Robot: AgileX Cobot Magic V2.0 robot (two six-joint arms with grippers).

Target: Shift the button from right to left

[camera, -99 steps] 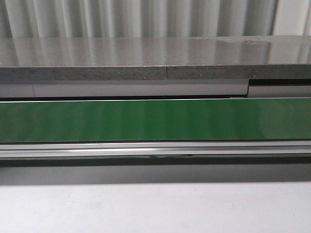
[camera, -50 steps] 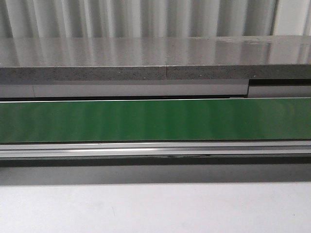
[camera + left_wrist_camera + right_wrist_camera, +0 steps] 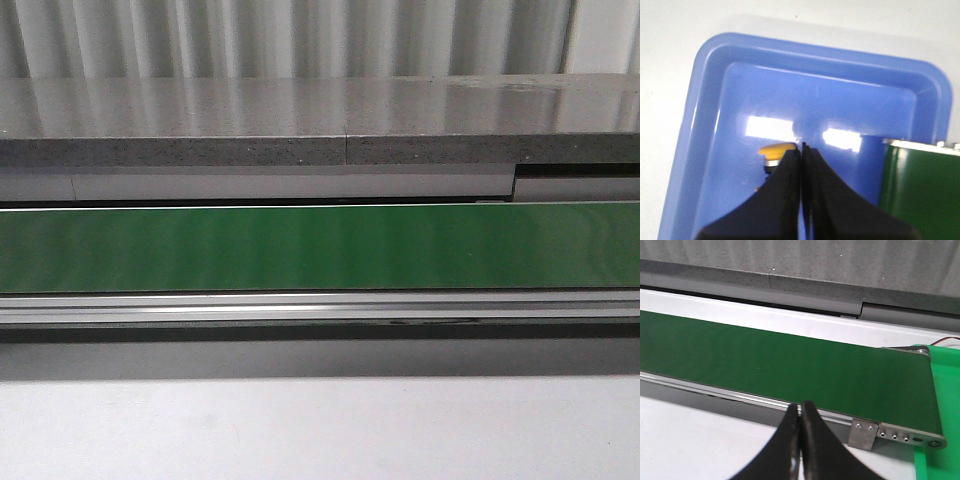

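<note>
Although the front view shows only the long green conveyor belt (image 3: 320,247) running across between the grey speckled stone ledge (image 3: 320,130) beyond it and the pale tabletop (image 3: 320,430) on the near side, the wrist cameras show the rest. The left gripper (image 3: 802,150) hangs over a glossy blue plastic tray (image 3: 705,130) with its black jaws pressed together and nothing between them. The button (image 3: 775,152), a small switch with a round yellow-orange cap on a silvery neck over a dark collar, lies in that tray just beside the closed jaws and partly hidden behind them; whether it touches them I cannot tell. One end of the green belt shows at the tray's edge.

The right gripper (image 3: 800,412) hovers over the near rail of the belt, close to the belt's metal end bracket (image 3: 862,434), jaws likewise shut and empty; a bright green mat (image 3: 945,405) lies past that end.

With the button apparently already in the tray, the step in hand looks like clearing away. Done well, the left arm would rise straight up first so the jaw tips do not nudge the cap or drag the light tray, and only then swing aside.
</note>
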